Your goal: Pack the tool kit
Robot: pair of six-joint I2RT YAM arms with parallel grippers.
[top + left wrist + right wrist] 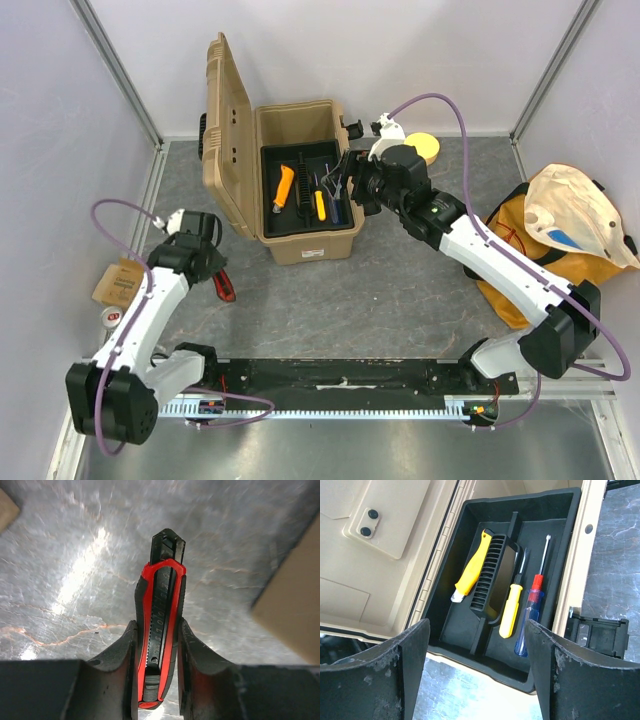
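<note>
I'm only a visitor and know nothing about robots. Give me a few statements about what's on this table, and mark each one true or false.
1. The toolbox has its lid open. True.
2. The left gripper is shut on a red and black utility knife. True.
3. The right gripper holds the yellow screwdriver. False: its jaws stand open and empty, and that screwdriver lies in the black tray.
4. The black tray holds nothing else. False: a yellow utility knife and a blue screwdriver lie in it too.
5. An orange bag lies on the table outside the toolbox. True.
</note>
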